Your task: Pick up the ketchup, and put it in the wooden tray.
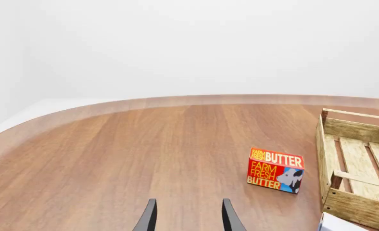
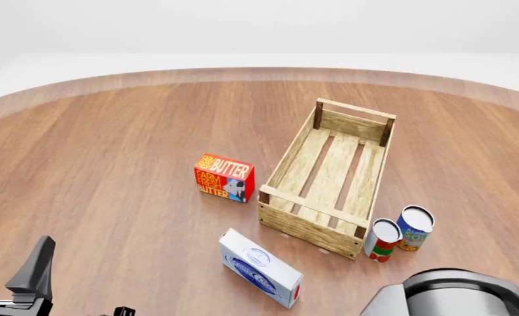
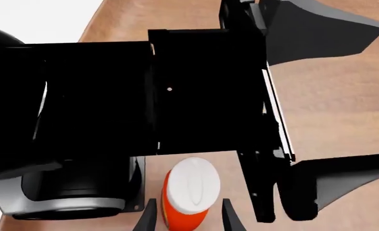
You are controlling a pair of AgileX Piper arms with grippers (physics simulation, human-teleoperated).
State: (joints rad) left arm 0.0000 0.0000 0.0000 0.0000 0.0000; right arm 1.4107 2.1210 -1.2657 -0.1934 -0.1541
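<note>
Warm wood-grain table [image 2: 110,151] under a pale backdrop. At far left, the left gripper [image 1: 187,216] idles with jaws spread and empty. Further right sits the wooden tray [image 2: 282,168], empty. Rightmost, the ketchup [image 3: 188,197] stands upright near the right arm's base, between the released fingers of the right gripper [image 3: 187,217]. Likely light, smooth plastic, slightly squeezable; grip the body below the cap.

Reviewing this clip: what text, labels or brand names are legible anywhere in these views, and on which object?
"FARM FRESH BUTTER": on the top and front of the red butter box, clearest in the left wrist view.
Blue-labelled can: yellow lettering, too small to read.
Red-and-green can: no legible text.
White-and-blue box: oval emblem, print blurred.
Ketchup: only its cap and shoulder show, no label visible.
</note>
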